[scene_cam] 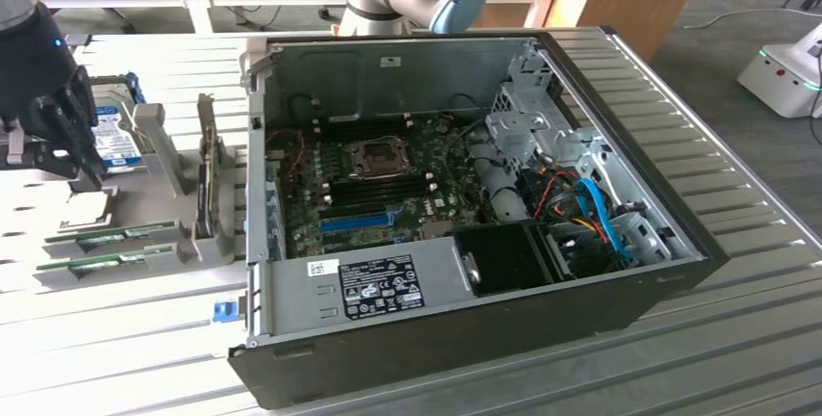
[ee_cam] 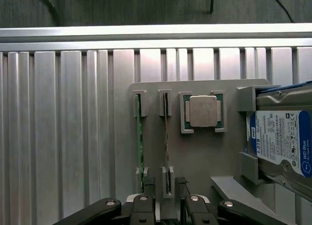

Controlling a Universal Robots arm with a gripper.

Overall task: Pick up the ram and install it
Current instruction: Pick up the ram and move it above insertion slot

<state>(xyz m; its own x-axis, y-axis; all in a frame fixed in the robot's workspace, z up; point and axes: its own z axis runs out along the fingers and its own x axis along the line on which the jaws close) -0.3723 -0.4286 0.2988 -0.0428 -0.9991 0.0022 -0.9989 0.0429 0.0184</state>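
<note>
I inspect two thin, narrow green circuit-board ram sticks, alike in form. Both stand on their long edges, upright, on a flat grey holder plate [ee_cam: 204, 157]. Each stick is seated at both ends in a small slotted grey bracket. They run parallel, side by side and near each other, but not touching.

The outer ram stick [ee_cam: 139, 142] sits along the plate's long outer edge. The inner ram stick [ee_cam: 166, 137] sits one slot further in towards the plate's middle.

In the exterior view their green faces show pale patches. Neither stick is lifted or tilted.
</note>
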